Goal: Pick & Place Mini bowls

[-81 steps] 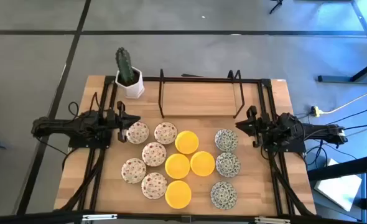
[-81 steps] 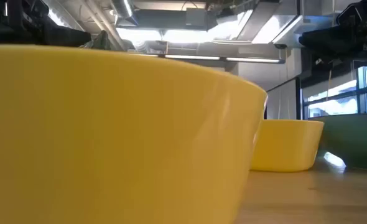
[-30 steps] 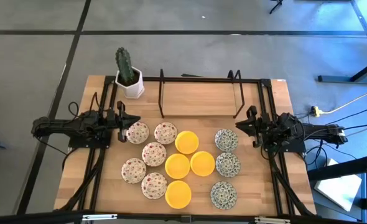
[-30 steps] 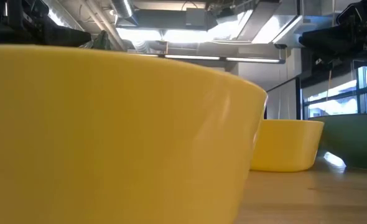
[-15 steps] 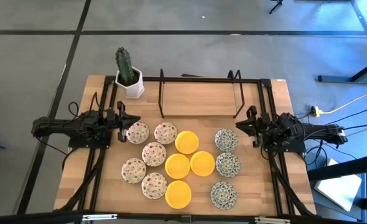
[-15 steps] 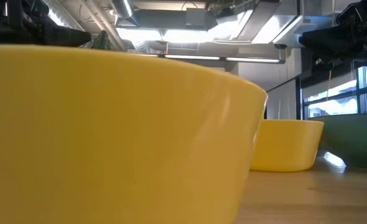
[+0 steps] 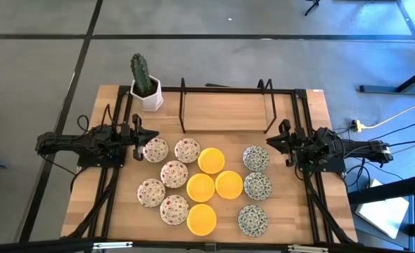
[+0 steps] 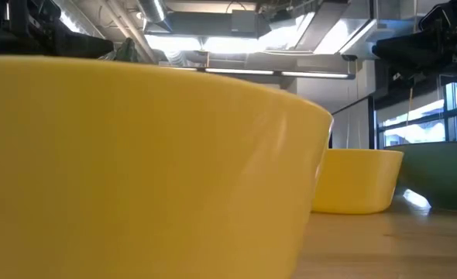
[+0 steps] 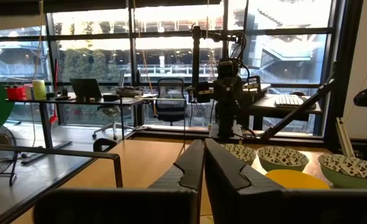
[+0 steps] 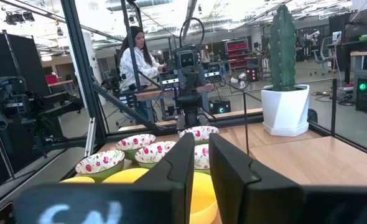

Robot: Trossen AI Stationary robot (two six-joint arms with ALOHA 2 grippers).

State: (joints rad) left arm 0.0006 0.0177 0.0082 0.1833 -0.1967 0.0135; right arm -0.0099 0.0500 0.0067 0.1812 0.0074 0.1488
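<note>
- Mini bowls [image 7: 201, 187] sit clustered mid-worktop [image 7: 221, 112]: red-speckled at left, yellow in the middle, grey-green patterned at right.
- The left tool [image 7: 138, 138] rests beside the speckled bowls, fingers pressed together, empty.
- The right tool [image 7: 281, 140] hovers near the patterned bowls, fingers narrowly apart, holding nothing.

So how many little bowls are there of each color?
Yellow bowls: 4
Cream bowls with red flowers: 5
White bowls with grey-green pattern: 3
Total: 12
</note>
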